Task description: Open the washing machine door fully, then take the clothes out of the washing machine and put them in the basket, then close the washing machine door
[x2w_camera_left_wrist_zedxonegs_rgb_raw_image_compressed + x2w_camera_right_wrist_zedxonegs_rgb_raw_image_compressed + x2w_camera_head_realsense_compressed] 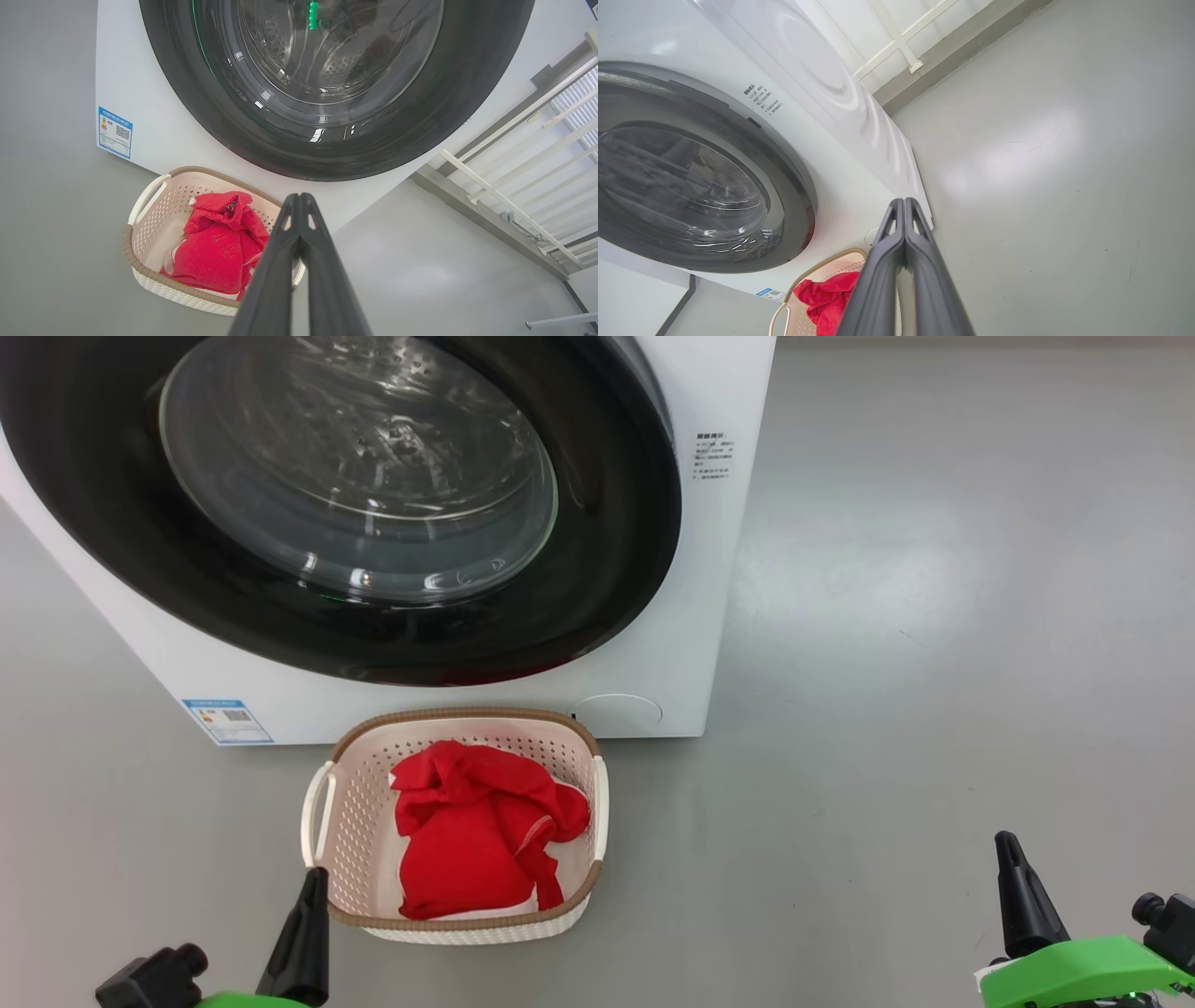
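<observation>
**Door looks closed, laundry in the basket, both pincers empty**

Head view: the washing machine door point(359, 476) lies flush on the washing machine point(709, 569); the basket point(467, 717) stands on the floor point(934, 616) just in front of it, with the red clothes point(476, 840) heaped inside; the left pincer point(316, 882) sits just beside the basket's near left corner, while the right pincer point(1006, 847) is well apart to the right; the left arm is nearer.

Left wrist view: its fingers point(280, 261) are pressed together, holding nothing; the basket lies ahead and left, the door above.

Right wrist view: its fingers point(882, 261) are closed tight too, and empty; the door lies to the left; I judge the task about finished.
</observation>
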{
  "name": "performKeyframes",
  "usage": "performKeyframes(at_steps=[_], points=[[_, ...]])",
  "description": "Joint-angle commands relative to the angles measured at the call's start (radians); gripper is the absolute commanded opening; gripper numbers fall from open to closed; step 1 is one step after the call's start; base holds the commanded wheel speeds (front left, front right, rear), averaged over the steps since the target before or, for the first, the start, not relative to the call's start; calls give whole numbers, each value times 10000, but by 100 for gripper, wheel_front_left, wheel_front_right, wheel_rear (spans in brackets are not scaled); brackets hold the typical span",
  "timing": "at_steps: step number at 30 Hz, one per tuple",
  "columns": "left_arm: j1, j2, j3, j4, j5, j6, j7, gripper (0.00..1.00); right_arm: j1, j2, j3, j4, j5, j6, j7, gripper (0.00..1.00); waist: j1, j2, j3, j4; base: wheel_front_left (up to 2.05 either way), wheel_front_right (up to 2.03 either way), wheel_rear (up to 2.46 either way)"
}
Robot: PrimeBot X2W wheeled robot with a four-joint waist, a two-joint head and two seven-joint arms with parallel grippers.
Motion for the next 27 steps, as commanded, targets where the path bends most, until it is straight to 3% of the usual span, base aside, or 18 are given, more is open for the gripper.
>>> performKeyframes(at_steps=[1, 27], points=[[-244, 147, 204, -308, -237, -22, 51, 0, -404, -198, 103, -278, 222, -4, 47, 0, -1, 0, -10, -6, 0, 0, 0], [-341, 169, 414, -428, -3122, -39, 783, 0, -680, -284, 170, -420, 2832, -6, 815, 0, -1, 0, -275, -123, 0, 0, 0]])
